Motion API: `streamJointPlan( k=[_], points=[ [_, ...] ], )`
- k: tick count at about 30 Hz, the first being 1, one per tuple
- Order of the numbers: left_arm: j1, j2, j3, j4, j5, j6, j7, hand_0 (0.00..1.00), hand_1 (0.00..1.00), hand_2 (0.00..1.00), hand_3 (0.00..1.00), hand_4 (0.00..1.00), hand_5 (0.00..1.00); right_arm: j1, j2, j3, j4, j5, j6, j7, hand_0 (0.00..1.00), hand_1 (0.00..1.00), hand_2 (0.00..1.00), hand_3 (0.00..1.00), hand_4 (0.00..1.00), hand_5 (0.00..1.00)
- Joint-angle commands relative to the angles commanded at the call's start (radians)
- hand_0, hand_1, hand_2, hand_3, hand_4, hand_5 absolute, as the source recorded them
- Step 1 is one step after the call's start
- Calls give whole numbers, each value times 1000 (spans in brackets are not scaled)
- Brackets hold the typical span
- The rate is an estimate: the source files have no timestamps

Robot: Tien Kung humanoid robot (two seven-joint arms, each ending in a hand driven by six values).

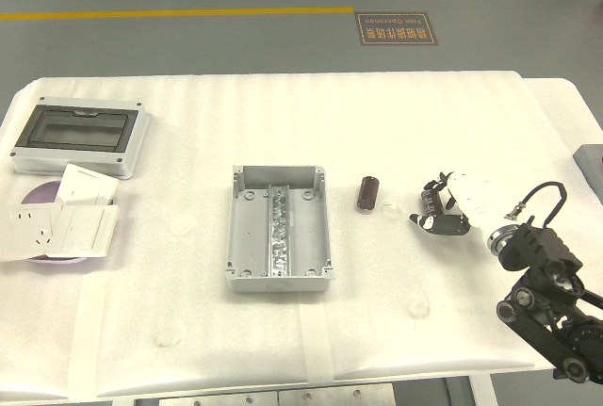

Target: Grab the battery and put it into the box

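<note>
Lying flat on white foam padding (pixel 424 331), long axis running near-to-far with a slight tilt: a dark brown cylindrical battery (pixel 366 193). Just left of it, apart, an open grey box (pixel 279 229) with a metal strip down its middle. To the battery's right, close but not touching, the right hand (pixel 441 209) (white with black fingers, loosely curled, grasping a second dark brown battery), black arm entering from the lower right corner. Far left: a grey enclosure with dark window (pixel 82 135), white wall sockets (pixel 58 225) on a purple disc. Bare padding along near and far edges; grey floor beyond, yellow line (pixel 177 13).
</note>
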Motion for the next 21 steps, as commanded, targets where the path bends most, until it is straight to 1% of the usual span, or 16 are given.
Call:
streamJointPlan(
  k=[1,18,19,21],
  points=[
    [0,0,0,0,0,0,0,630,651,611,651,717,105,0,0,0,0,0,0,0,267,452,646,669,844,388],
    [-3,0,19,0,-16,5,-8,630,651,609,644,715,106,0,1,2,-10,17,-7,6,262,443,645,663,816,369],
    [-4,0,19,0,-16,5,-8,630,651,610,643,714,106,0,1,1,-11,18,-7,7,256,442,640,661,775,339],
    [-4,0,19,0,-15,5,-8,630,651,610,643,714,106,0,1,2,-12,20,-8,7,256,442,640,661,775,339]
  ],
)
